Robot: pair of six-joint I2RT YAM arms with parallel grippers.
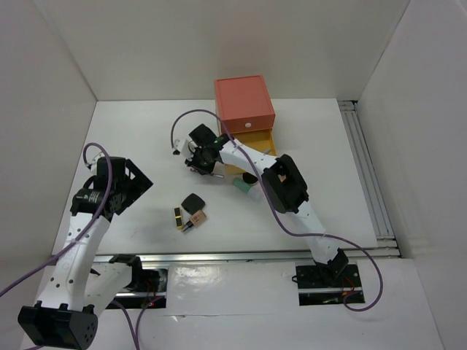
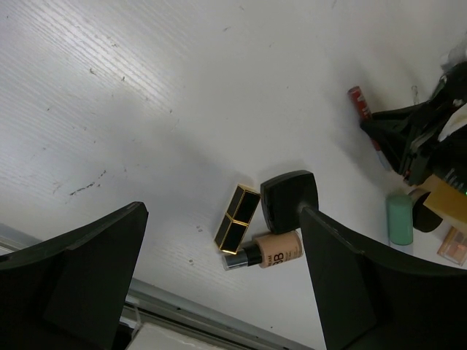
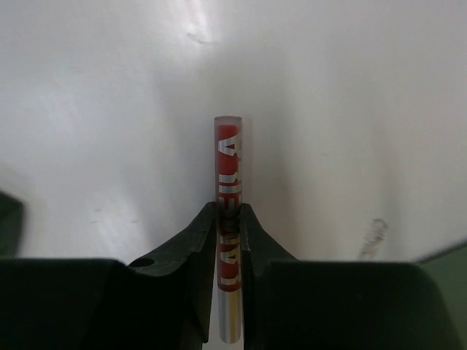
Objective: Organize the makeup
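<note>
Right wrist view first: our right pincer (image 3: 227, 219) is pinched tight on a thin red tube (image 3: 227, 157) with white lettering. The tube pokes straight out past the fingertips, with the white table (image 3: 350, 109) behind it. In the top external view that arm reaches far forward, wrist bent left. Our left pincer (image 2: 222, 284) hangs wide apart and tilted down, with the gold-black lipstick (image 2: 237, 219), black square compact (image 2: 290, 198) and beige bottle (image 2: 277, 250) just beyond its fingers

White table (image 1: 131, 138) bore coral drawer box (image 1: 244, 102) at back; black compact (image 1: 193, 202), lipstick (image 1: 178, 217) & foundation btl (image 1: 198, 219) clustered mid-front; mint tube (image 1: 241, 187) nr box.
</note>
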